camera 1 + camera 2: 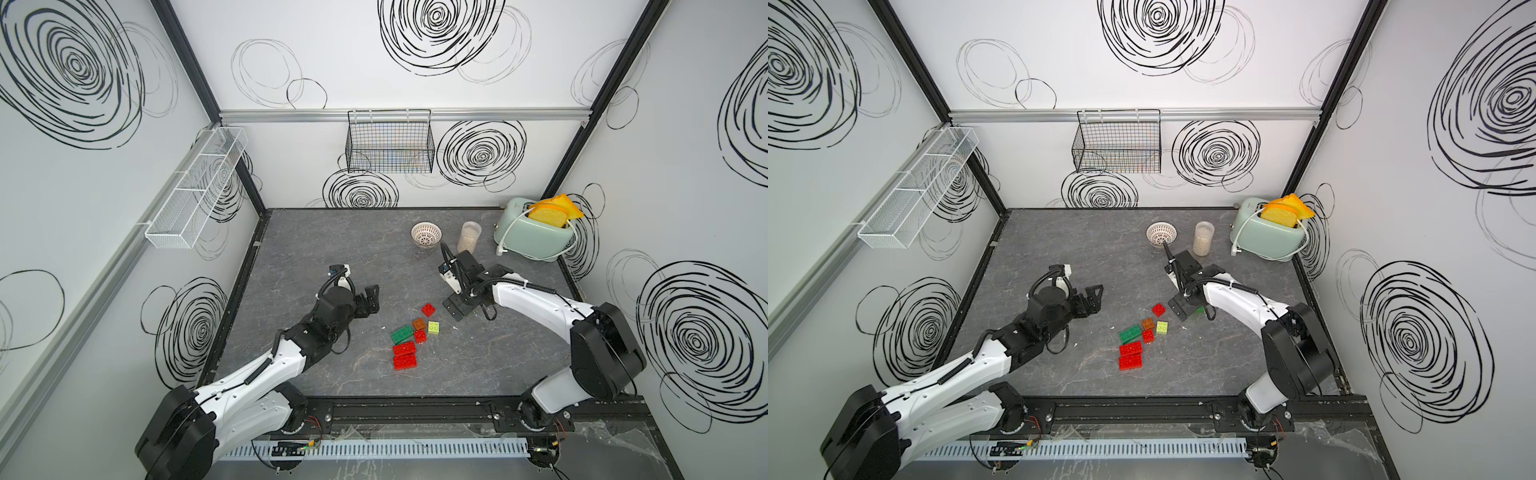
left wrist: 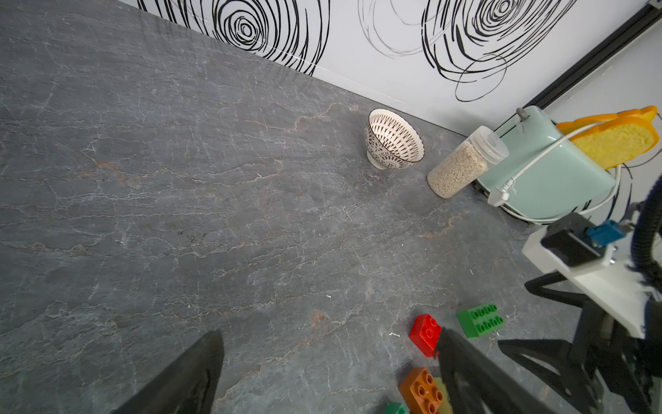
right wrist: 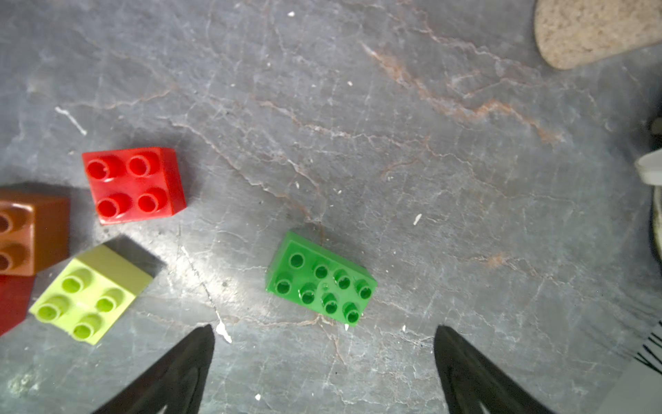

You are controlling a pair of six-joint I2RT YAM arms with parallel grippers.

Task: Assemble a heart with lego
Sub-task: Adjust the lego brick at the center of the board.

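Jaws of the right gripper (image 3: 323, 329) are spread wide and nothing is pinched. A green eight-stud brick (image 3: 320, 283) is seen just ahead of the fingertips, flat on the grey worktop (image 3: 447, 172) and untouched. Jaws of the left gripper (image 2: 331, 332) are likewise spread and empty, held above bare worktop.

The other lego bricks (image 1: 420, 336) are laid loose near the middle of the worktop. In a top view, a red four-stud brick (image 1: 428, 309) is found at 9 o'clock of the right gripper. An orange-brown brick (image 1: 419, 323) is placed at 7 o'clock of that red one, with a lime-yellow brick (image 1: 434, 327) at its 3 o'clock. A second green long brick (image 1: 402, 334) is set at 8 o'clock of the orange-brown one, and two red long bricks (image 1: 404, 348) are laid side by side at its 6 o'clock.

From this group the left gripper is seen at 10 o'clock and the right at 2 o'clock. A patterned bowl (image 1: 426, 235) is placed at 12 o'clock, a jar of pale grains (image 1: 469, 237) at 1 o'clock, and a mint toaster (image 1: 534, 239) holding toast slices (image 1: 555, 210) in the far corner beyond. A black wire basket (image 1: 390, 143) is hung on the back wall.
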